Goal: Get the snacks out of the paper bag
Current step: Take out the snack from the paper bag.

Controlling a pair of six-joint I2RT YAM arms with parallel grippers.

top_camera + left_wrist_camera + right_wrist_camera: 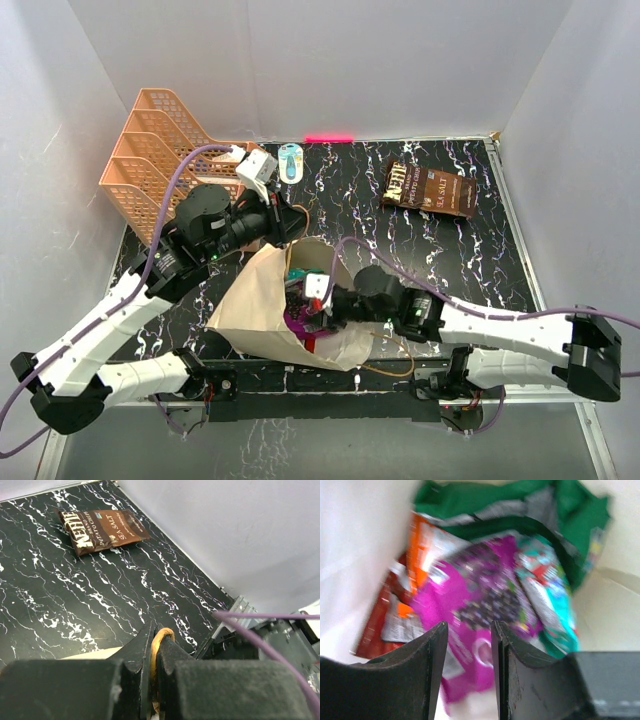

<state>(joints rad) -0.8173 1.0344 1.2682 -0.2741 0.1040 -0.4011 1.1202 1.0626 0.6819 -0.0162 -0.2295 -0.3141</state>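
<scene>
The beige paper bag point(255, 300) lies open on the black marble table, mouth toward the right arm. My left gripper point(283, 222) holds its brown cord handle point(161, 639) above the bag, jaws shut on the cord, left gripper point(156, 630). Inside the bag mouth is my right gripper point(312, 305), open, its fingers short of a purple-magenta pouch point(480, 595) just beyond the right gripper point(469, 625). Around the pouch lie an orange packet point(422, 545), green packets point(485, 500) and a teal packet point(547, 605). A dark brown chip bag point(430, 188) lies flat at the table's far right.
A peach tiered tray rack point(150, 160) stands at the back left. A small blue-and-white object point(290, 160) lies by the back wall. White walls close the table on three sides. The bag's other cord handle point(395, 370) trails near the front edge.
</scene>
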